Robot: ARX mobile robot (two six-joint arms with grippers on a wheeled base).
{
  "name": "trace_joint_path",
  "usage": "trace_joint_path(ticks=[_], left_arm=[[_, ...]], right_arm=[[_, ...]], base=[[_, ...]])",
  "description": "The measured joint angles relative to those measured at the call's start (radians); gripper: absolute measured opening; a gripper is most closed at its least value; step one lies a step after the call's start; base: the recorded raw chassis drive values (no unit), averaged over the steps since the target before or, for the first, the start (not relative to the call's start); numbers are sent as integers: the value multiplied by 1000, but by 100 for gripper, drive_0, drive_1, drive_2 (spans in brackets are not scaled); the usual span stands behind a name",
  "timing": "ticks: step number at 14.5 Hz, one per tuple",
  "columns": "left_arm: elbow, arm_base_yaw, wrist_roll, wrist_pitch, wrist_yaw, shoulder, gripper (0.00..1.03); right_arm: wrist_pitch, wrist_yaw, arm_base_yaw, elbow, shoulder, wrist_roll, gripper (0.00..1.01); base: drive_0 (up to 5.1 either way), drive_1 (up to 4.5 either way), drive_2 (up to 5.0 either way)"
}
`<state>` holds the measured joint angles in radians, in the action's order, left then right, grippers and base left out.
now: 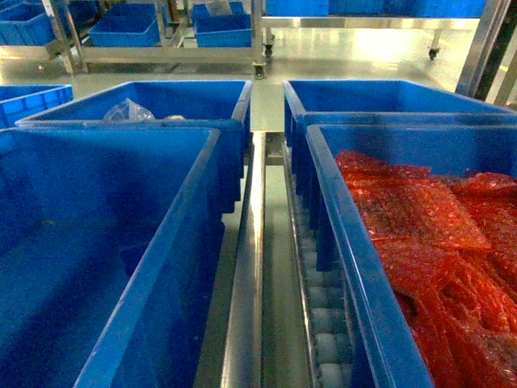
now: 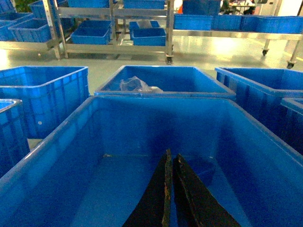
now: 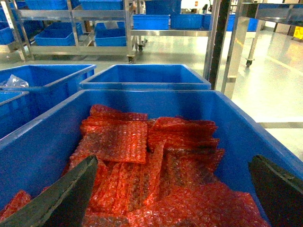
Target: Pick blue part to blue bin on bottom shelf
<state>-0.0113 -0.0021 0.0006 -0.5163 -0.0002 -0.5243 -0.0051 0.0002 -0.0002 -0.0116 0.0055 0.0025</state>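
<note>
My left gripper (image 2: 171,158) is shut, its two dark fingers pressed together with nothing seen between them, low inside a large blue bin (image 2: 57,142). The same bin (image 1: 186,210) fills the near left of the head view. A darker blue patch (image 2: 202,166) lies on the bin floor just right of the fingertips; I cannot tell whether it is the blue part. My right gripper (image 3: 173,161) is wide open above a second blue bin (image 3: 236,123) full of red bubble-wrap bags (image 3: 142,156). Neither gripper shows in the head view. The bottom shelf shows as its steel divider (image 1: 246,267) and white rollers (image 1: 323,323).
Behind the near bins stand two more blue bins: the left one (image 1: 202,101) holds a clear plastic bag (image 1: 128,111), the right one (image 1: 380,97) looks bare. Further steel racks (image 1: 170,55) with blue bins stand across the shiny floor. A steel post (image 3: 215,42) rises at the right.
</note>
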Motion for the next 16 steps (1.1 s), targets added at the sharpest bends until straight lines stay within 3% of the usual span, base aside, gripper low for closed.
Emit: trace_joint_path(ticks=[6,13,14,16], left_arm=[[0,0,0,202,0,210,2],[0,0,0,342,0,351,2],[0,0,0,468,-1,434,2],[-6,0,0,513,-3,513,2]], right_arm=[[0,0,0,0,0,0,98],[0,0,0,0,0,0,98],[0,0,0,0,0,0,98],[3,-1,0,0,0,0,98]], base=[[0,0,0],[0,0,0],[0,0,0],[0,0,0]])
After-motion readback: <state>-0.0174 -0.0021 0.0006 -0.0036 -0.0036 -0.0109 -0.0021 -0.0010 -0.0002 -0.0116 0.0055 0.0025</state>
